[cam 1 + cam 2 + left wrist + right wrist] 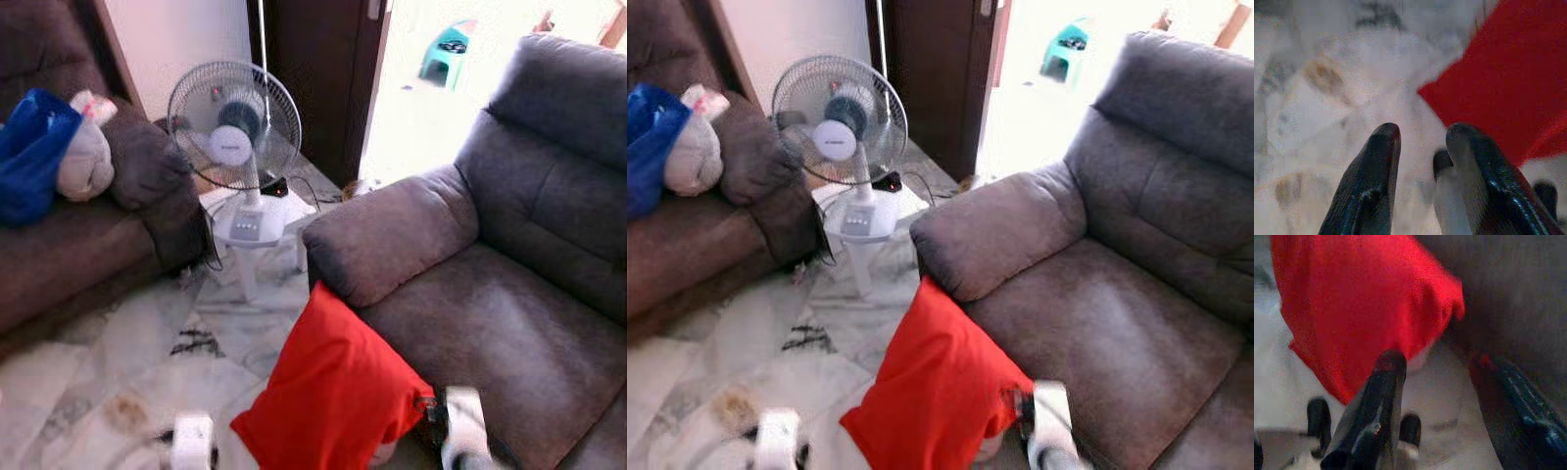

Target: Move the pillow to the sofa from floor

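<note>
Head views – pillow: a red pillow point(333, 392) stands tilted against the front of the grey sofa point(490, 294), its low edge at the marble floor point(118, 343).
Head views – right gripper: the right gripper point(431, 409) sits at the pillow's right corner, by the seat edge.
Head views – beyond: a white fan point(235, 147) and a brown couch point(88, 245) with a blue bag point(29, 147).
Left wrist view: the left gripper point(1418, 134) hangs over the floor, fingers slightly apart, holding nothing, the pillow just beside.
Right wrist view: right gripper fingers point(1386, 377) spread wide; the pillow lies ahead, unclamped.
</note>
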Controlling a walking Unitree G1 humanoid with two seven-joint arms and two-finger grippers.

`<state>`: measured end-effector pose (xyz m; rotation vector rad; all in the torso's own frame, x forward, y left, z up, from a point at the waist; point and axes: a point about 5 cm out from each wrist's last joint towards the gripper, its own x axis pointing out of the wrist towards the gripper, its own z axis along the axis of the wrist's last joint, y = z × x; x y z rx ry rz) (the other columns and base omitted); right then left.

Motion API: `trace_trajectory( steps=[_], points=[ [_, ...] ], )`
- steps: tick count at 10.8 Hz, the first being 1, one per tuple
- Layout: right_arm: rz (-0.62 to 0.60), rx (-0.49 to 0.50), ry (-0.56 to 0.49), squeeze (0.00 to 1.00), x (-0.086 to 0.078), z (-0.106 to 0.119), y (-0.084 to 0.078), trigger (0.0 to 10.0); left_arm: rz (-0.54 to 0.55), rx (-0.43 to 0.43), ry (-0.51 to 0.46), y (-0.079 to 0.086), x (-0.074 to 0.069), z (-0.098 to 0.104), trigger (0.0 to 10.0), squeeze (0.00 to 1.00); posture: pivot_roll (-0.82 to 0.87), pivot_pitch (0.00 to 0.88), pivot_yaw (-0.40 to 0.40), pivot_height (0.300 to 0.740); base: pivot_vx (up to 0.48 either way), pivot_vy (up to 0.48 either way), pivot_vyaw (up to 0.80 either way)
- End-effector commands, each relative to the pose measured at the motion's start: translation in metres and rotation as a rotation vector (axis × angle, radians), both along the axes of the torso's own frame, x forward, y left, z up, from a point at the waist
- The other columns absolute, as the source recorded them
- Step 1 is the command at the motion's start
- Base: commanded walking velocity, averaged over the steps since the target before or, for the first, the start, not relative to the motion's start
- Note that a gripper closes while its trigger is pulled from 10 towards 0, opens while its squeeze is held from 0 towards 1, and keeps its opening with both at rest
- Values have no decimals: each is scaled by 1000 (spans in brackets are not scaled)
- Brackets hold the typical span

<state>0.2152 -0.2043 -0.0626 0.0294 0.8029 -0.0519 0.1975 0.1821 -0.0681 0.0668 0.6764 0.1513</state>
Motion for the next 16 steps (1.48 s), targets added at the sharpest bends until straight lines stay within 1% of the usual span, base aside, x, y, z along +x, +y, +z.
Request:
trace_trajectory(
  steps=[1, 2, 3, 4, 5, 6, 7, 8, 9, 10, 11, 12, 13, 14, 15, 16],
  points=[
    [-4, 10, -64, 0, 13, 9, -1, 10000, -10, 9, -80, -1, 15, 11, 10000, 0, 89, 43, -46, 740, 0, 0, 0],
    [23, 11, -102, 0, 25, 17, 0, 10000, -74, -5, -112, -5, 24, 17, 10000, 0, 102, 45, -50, 740, 0, 0, 0],
    [44, 13, -113, 0, 29, 20, 1, 10000, -166, -51, -109, -11, 20, 16, 10000, 0, 114, 47, -52, 740, 0, 0, 0],
    [51, 2, -106, 0, 28, 20, -3, 10000, -336, -43, -99, -13, -4, 11, 10000, 0, 127, 55, -50, 740, 0, 0, 0],
    [51, -18, -108, 0, 25, 20, -11, 10000, -439, -10, -114, 4, -46, 18, 10000, 0, 139, 63, -44, 740, 0, 0, 0],
    [61, -44, -149, 0, 27, 25, -21, 10000, -438, 48, -196, 24, -62, 45, 10000, 0, 143, 72, -59, 740, 0, 0, 0],
    [82, -44, -205, 0, 33, 34, -27, 10000, -343, 129, -293, 50, -59, 75, 10000, 0, 139, 64, -64, 740, 0, 0, 0],
    [81, -46, -268, 0, 45, 47, -32, 10000, -223, 187, -403, 77, -43, 103, 10000, 0, 122, 48, -52, 740, 0, 0, 0],
    [71, -42, -328, 0, 57, 58, -32, 10000, -133, 206, -503, 91, -23, 123, 10000, 0, 107, 31, -44, 740, 0, 0, 0],
    [82, -31, -374, 0, 69, 67, -22, 10000, -39, 301, -540, 104, 3, 130, 10000, 0, 93, 17, -43, 740, 0, 0, 0],
    [88, -15, -405, 0, 77, 73, -14, 10000, -30, 335, -580, 97, 30, 133, 10000, 0, 84, 4, -47, 740, 0, 0, 0],
    [91, -1, -438, 0, 84, 79, -9, 10000, -59, 317, -623, 84, 56, 144, 10000, 0, 81, 6, -50, 740, 0, 0, 0],
    [88, 7, -460, 0, 90, 84, -6, 10000, -58, 269, -653, 73, 77, 150, 10000, 0, 76, 6, -49, 740, 0, 0, 0],
    [91, 7, -503, 0, 97, 93, -2, 10000, -82, 176, -679, 48, 100, 154, 10000, 0, 62, 9, -46, 740, 0, 0, 0],
    [89, -4, -560, 0, 103, 102, 0, 10000, -146, 143, -679, 24, 109, 152, 10000, 0, 45, 12, -38, 740, 0, 0, 0],
    [85, 18, -625, 0, 108, 112, 4, 10000, -153, 86, -709, 2, 107, 149, 10000, 0, 25, 23, -31, 740, 0, 0, 0]
  ],
)
